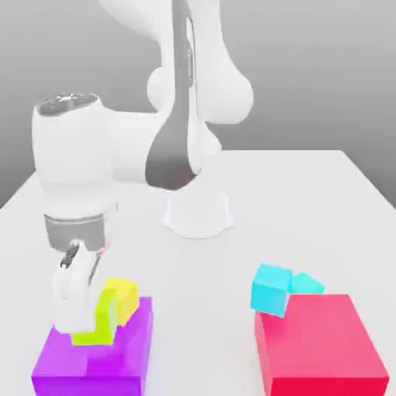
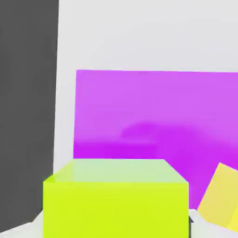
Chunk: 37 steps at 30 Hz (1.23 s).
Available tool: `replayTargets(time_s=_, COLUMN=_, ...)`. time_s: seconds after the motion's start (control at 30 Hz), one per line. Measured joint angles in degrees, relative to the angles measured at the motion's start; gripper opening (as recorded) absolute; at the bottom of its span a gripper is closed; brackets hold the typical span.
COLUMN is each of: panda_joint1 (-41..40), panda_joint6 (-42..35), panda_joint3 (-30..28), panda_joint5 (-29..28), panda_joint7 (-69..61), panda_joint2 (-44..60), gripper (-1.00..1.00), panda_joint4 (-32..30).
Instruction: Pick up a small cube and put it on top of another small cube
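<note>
The small cube [image 1: 104, 317], lime yellow-green, is at the top of the big purple block [image 1: 116, 362] on the exterior view's left. My gripper [image 1: 83, 321] comes straight down onto it and its white fingers [image 1: 68, 305] are shut on the cube's sides. In the hand view the lime cube [image 2: 116, 200] sits close up with the purple block [image 2: 158, 116] behind it. I cannot tell whether the cube still rests on the block. Another small cube [image 1: 124, 292], bright yellow, stands right beside the lime one on the same block and shows tilted in the hand view [image 2: 221, 200].
A big red block [image 1: 321, 352] lies at the exterior view's right, with a cyan cube [image 1: 271, 288] leaning at its far corner and a second cyan piece [image 1: 307, 284] beside it. The arm's white base [image 1: 197, 213] stands mid-table.
</note>
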Motion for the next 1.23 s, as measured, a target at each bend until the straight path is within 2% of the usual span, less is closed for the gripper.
replayTargets(time_s=0.27, panda_joint1=17.37, panda_joint6=-3.81, panda_joint3=7.75, panda_joint5=6.94, panda_joint7=-3.28, panda_joint2=-9.52, gripper=-1.00, panda_joint4=-7.32)
replayTargets(time_s=0.5, panda_joint1=29.34, panda_joint6=-4.86, panda_joint3=14.57, panda_joint5=14.03, panda_joint7=-6.33, panda_joint2=-16.97, gripper=-1.00, panda_joint4=-14.99)
replayTargets(time_s=0.57, panda_joint1=30.00, panda_joint6=-4.57, panda_joint3=15.10, panda_joint5=15.01, panda_joint7=-4.48, panda_joint2=-18.94, gripper=-1.00, panda_joint4=-18.15)
replayTargets(time_s=0.97, panda_joint1=22.03, panda_joint6=2.30, panda_joint3=19.26, panda_joint5=-0.25, panda_joint7=7.48, panda_joint2=-10.85, gripper=-1.00, panda_joint4=-19.01)
replayTargets(time_s=1.23, panda_joint1=20.52, panda_joint6=10.12, panda_joint3=18.39, panda_joint5=-11.08, panda_joint7=15.10, panda_joint2=-2.64, gripper=-1.00, panda_joint4=-19.55)
